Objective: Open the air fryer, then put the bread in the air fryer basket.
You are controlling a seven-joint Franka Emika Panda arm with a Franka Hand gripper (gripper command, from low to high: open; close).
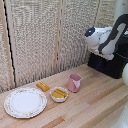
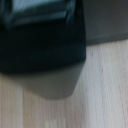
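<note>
Arm (image 1: 102, 39) sits over the air fryer (image 1: 109, 64) at exterior view's right — gripper fingers hidden, can't tell their state. Bread (image 1: 42, 86) lies on table (image 1: 85, 102), between plate (image 1: 25, 102) and bowl (image 1: 59, 94).

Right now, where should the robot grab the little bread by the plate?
Pinch the bread across its narrow width, on its two long sides, coming straight down from above. It lies flat on the table, set apart from the plate and the bowl, so there's room for fingers.
</note>
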